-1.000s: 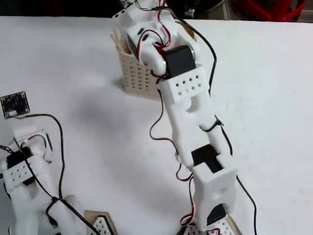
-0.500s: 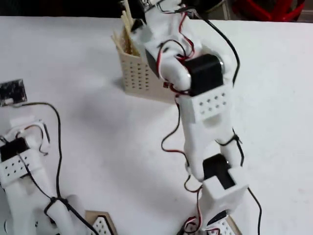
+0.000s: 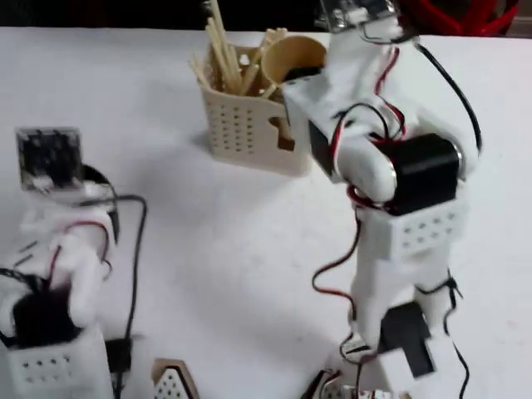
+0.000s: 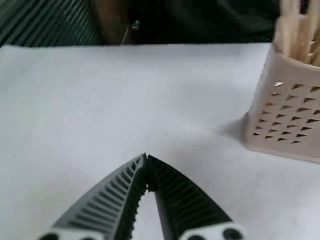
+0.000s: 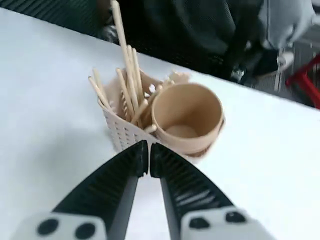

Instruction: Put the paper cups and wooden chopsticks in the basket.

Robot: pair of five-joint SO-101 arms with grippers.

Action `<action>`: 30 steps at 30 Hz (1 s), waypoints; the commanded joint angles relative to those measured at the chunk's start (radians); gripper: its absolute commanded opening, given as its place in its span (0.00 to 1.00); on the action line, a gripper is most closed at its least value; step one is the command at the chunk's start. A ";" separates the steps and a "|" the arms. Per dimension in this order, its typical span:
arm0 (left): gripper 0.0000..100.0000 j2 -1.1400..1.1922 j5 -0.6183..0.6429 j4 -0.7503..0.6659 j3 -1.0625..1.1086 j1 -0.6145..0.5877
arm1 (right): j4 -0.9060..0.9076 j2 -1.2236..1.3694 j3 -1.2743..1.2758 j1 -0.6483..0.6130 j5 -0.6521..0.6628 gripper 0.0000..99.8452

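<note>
Right end effector (image 5: 148, 150) has its dark ribbed jaws pressed together on nothing, poised above the table with its tips aimed at the tan paper cup (image 5: 186, 117). That cup sits in one end of the cream perforated plastic basket (image 5: 119, 134). It seems to lean rather than stand flat, with its mouth well above the rim. Beside it the pale wooden chopsticks (image 5: 127, 75) stand loosely in the same basket, fanned out, one poking far higher than the rest. From above, the white right arm (image 3: 391, 166) hangs just beside the cup end. The likely trouble is a brush. A link or the loose red wire (image 3: 331, 268) catching the cup or a tall stick could tip the cup out, or drag the light basket over on the white table (image 3: 183, 241). Left end effector (image 4: 146, 161), also clamped together and empty, is well apart from the basket and poses little threat.
</note>
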 commanded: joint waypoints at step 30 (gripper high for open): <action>0.02 -0.633 -0.066 -0.084 0.531 0.292 | -0.610 -1.423 1.824 0.036 -0.112 0.02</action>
